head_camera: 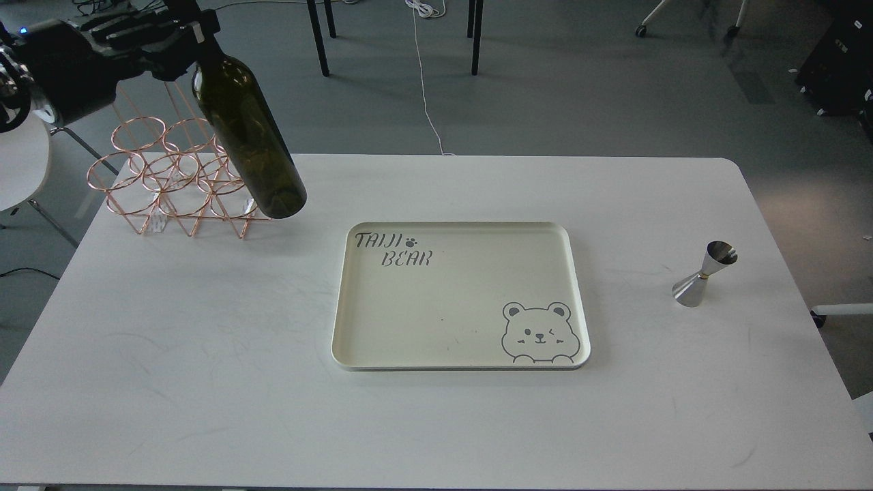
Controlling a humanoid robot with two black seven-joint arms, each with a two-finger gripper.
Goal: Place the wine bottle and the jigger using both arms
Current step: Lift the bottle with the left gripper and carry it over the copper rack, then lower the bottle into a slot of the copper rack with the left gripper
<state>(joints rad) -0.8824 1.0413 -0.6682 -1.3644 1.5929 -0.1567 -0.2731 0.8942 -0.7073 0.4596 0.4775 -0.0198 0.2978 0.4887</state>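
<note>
The dark olive-green wine bottle [249, 140] hangs in the air at the upper left, tilted with its base toward the lower right, in front of a copper wire rack [174, 184]. My left gripper [194, 27] is shut on its neck at the top edge of the view. The bottle's mouth is cut off by the frame edge. The steel jigger [704, 273] stands upright on the white table [204, 354] at the right, apart from everything. My right arm and gripper are out of view.
A cream tray [576, 300] with a bear drawing and the words "TAIJI BEAR" lies in the table's middle with nothing on it. The copper wire rack stands at the table's back left corner. Chair legs and cables are on the floor behind.
</note>
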